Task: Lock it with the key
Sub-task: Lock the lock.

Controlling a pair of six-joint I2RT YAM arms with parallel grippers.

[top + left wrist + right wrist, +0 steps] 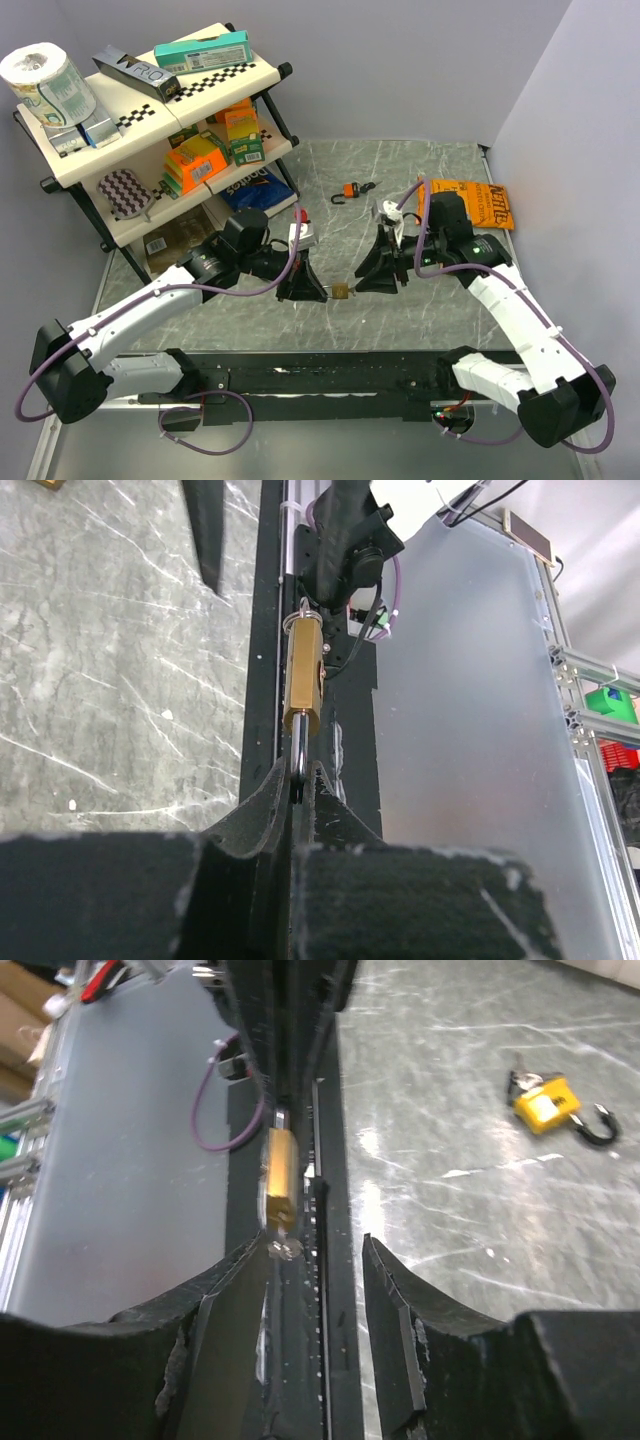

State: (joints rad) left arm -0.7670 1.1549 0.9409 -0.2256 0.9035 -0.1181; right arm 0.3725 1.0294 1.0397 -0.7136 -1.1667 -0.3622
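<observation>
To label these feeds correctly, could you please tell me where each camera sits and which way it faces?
Top external: above and behind the bases, looking down on the grey marble table; both arms show, left gripper and right gripper facing each other.
Left wrist: on the left arm, facing the right arm; its own fingers pinch the small brass padlock by its shackle.
Right wrist: on the right arm, facing the left arm; its own fingers stand open.
Shared: all show the brass padlock; top and right wrist, the orange padlock.

One brass padlock point(342, 291), one orange padlock point(350, 190), one shelf rack point(265, 70).
</observation>
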